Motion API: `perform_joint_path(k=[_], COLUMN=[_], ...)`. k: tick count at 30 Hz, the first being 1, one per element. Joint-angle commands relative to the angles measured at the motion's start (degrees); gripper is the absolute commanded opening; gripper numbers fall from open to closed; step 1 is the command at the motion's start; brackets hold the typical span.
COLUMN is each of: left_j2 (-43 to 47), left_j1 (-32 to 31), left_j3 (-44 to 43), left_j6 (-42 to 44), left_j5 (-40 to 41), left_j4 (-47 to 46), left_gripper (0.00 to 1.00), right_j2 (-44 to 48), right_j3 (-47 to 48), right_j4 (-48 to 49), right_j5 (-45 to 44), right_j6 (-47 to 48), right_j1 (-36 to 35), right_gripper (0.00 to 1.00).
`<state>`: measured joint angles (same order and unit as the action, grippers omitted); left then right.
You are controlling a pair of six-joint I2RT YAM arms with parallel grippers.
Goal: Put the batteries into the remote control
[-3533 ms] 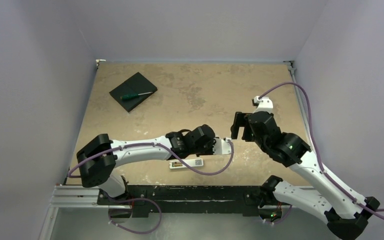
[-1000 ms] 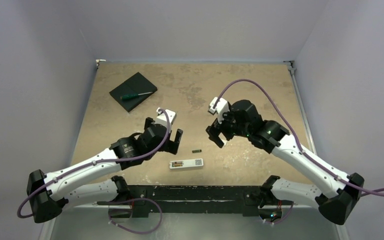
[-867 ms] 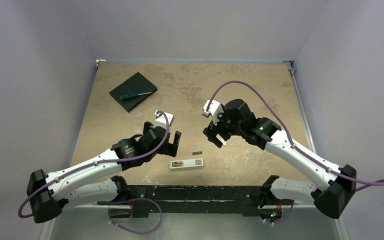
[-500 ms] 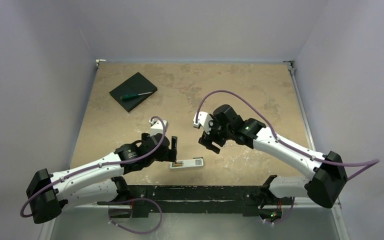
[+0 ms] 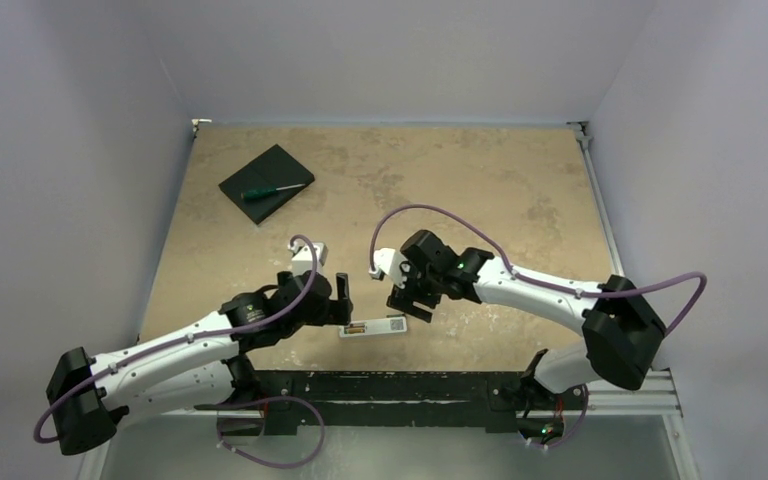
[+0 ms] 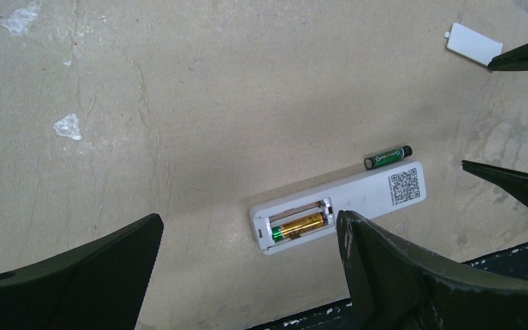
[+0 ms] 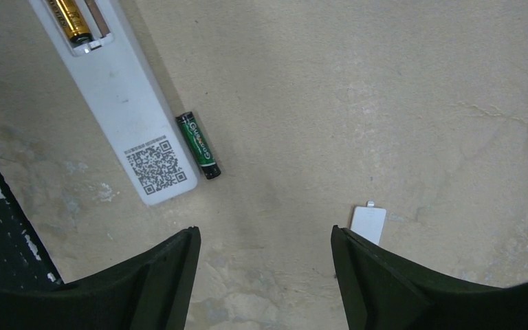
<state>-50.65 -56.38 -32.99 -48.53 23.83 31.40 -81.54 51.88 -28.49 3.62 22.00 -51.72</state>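
The remote control [image 5: 372,327] [image 6: 357,199] [image 7: 130,89] lies back up near the table's front edge, its compartment uncovered. One of the batteries [image 6: 299,225] [image 7: 72,17] sits in the nearer slot. The other battery [image 6: 388,157] [image 7: 199,146] lies loose on the table beside the remote's QR-code end. My left gripper [image 5: 340,300] [image 6: 249,220] hangs open above the compartment end, holding nothing. My right gripper [image 5: 412,305] [image 7: 263,232] is open and empty over bare table just beyond the loose battery, which still shows in the top view.
A small white battery cover [image 6: 474,43] [image 7: 368,224] lies on the table right of the loose battery. A black square pad [image 5: 250,178] with a green-handled screwdriver [image 5: 272,190] sits at the back left. The black front rail [image 5: 360,385] runs just in front of the remote.
Both arms have moved toward the remote. The right gripper has come left over the loose battery and its jaws have narrowed a little. The left gripper has moved closer to the compartment end.
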Motion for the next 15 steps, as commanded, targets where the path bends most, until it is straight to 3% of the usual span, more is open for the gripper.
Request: perform_joint_path(k=[1,15], left_j2=[2.13,4.32], left_j1=[0.22,0.2], left_j3=[-0.16,-0.58], left_j6=[-2.9,-3.37], left_j5=[1.04,2.55], left_j4=[1.2,3.44], left_gripper=[0.97,0.97], right_j2=[-0.87,-5.29], right_j3=[-0.75,-1.31], right_j4=[3.63,6.18], right_j5=[-2.09,-2.53], right_j6=[-0.23,-2.64], right_j1=[-0.04,-2.24], right_gripper=[0.78,0.78])
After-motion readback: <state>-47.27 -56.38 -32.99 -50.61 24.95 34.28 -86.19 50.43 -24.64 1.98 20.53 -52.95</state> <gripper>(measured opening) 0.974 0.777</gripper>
